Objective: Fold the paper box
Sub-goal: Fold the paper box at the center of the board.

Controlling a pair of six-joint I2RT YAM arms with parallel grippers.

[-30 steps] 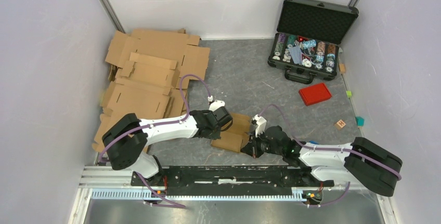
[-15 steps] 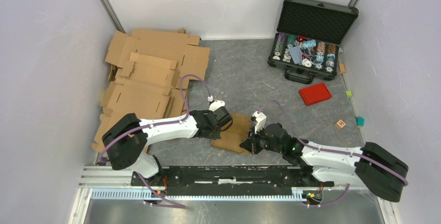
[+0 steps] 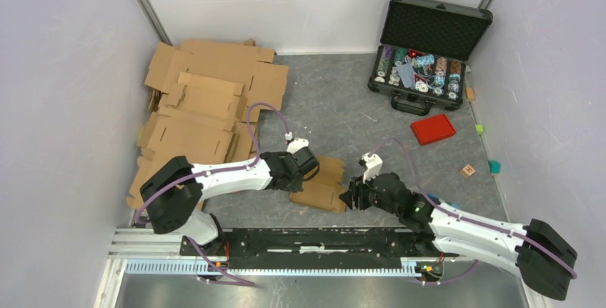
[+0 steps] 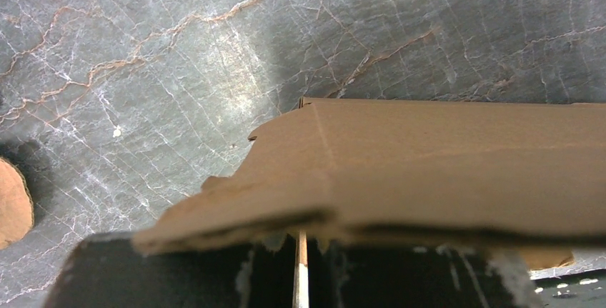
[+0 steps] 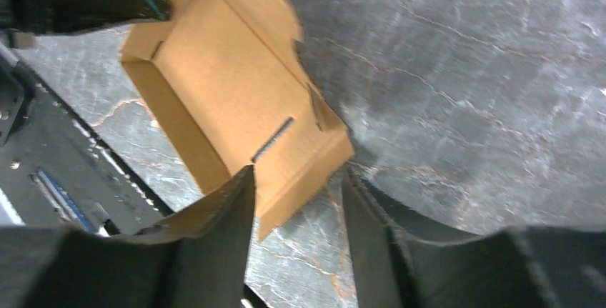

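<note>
- On the grey marbled table [image 3: 336, 111], between the two arms, lies a small brown cardboard paper box [image 3: 325, 183].
- The left gripper [image 3: 303, 178] clamps its edge.
- The right gripper [image 5: 296, 204] is parted at its corner.

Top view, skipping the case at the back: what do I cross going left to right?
Cardboard sheets → left hand → box → right hand → red lid → wooden block → teal cube.
</note>
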